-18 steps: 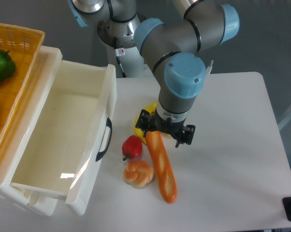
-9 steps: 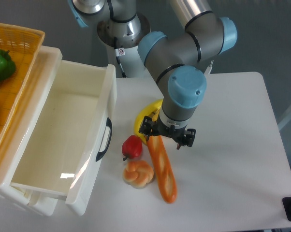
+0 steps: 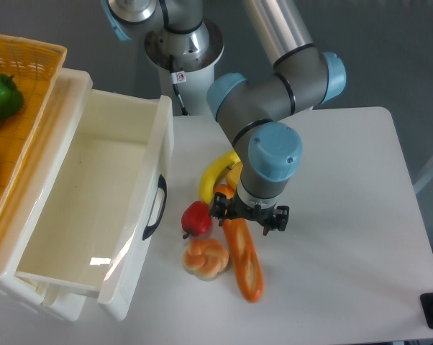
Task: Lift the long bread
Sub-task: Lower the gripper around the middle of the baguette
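One long bread (image 3: pixel 246 263), one bun (image 3: pixel 206 258), not gripped.

A single fixed camera looks steeply down from the front, opposite the arm's base, at middling range. The gripper (image 3: pixel 249 218) sits near frame centre, the drawer (image 3: pixel 94 208) to its left, table (image 3: pixel 346 215) around.

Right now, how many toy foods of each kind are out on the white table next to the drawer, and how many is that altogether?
Long bread: 1
Knotted bun: 1
Banana: 1
Red fruit, maybe an apple: 1
Small orange piece, mostly hidden under the arm: 1
Total on the table: 5
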### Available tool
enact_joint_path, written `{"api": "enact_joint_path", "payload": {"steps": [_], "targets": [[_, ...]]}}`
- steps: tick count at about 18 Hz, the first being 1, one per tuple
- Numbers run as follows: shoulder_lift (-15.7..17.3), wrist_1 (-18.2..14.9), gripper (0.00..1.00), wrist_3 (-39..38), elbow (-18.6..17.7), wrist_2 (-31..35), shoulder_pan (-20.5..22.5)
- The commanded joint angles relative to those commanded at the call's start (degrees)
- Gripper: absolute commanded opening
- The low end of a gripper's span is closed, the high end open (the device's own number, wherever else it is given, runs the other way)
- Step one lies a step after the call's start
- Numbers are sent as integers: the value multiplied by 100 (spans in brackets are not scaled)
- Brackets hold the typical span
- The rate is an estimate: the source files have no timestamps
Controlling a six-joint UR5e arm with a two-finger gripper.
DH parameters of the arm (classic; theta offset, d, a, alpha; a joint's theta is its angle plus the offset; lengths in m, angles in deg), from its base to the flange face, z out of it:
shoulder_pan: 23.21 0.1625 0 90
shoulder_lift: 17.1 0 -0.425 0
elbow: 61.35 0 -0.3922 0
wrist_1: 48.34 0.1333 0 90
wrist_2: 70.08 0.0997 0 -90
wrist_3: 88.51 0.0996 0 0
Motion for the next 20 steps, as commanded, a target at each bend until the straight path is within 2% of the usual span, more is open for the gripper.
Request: {"api": "enact_joint_path", "payload": {"steps": [5, 8, 20], "targets": [[-246, 17, 100, -70, 0, 537, -79], [-448, 88, 100, -79, 35, 573, -71], [-624, 158, 100, -343, -9, 529, -35]]}}
